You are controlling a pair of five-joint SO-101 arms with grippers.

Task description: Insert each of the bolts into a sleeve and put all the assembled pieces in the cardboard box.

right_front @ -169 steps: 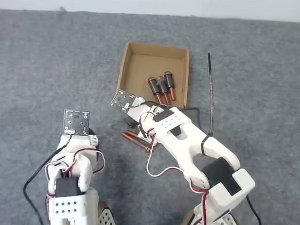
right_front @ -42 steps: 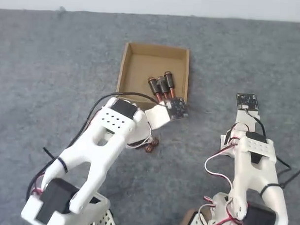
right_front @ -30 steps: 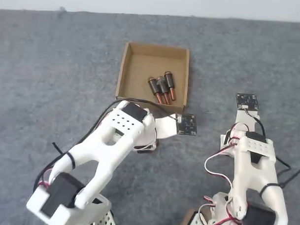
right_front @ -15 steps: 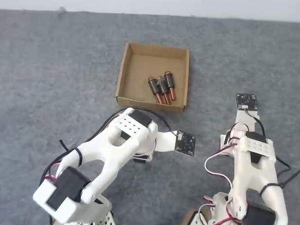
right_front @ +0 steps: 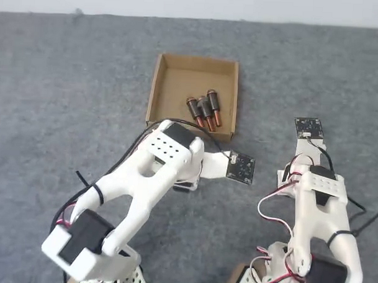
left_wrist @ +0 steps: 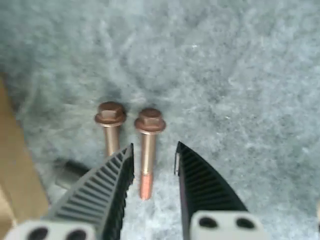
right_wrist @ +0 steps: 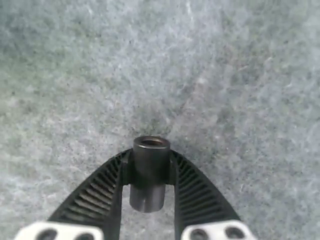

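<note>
Off the cardboard box's [right_front: 155, 90] near right corner, the right jaws pinch a black sleeve [right_wrist: 149, 175]. Just before the box's near wall, the left jaws stand spread astride one bolt [left_wrist: 145, 150] lying on the grey counter [right_front: 67, 81]. A second bolt [left_wrist: 110, 127] lies alongside. Inside the box lie three assembled pieces [right_front: 202, 110].

My left arm [right_front: 141, 186] stretches out low and slantwise from its base, across toward the other arm's side. Its wrist is turned so that the left gripper [left_wrist: 154, 150] points downward with its jaws parted. My right arm [right_front: 317, 205] sits folded near its base, forearm straight ahead. The right gripper [right_wrist: 150, 159] is clamped on a dark sleeve [right_wrist: 149, 175], one jaw pressed against each side.
</note>
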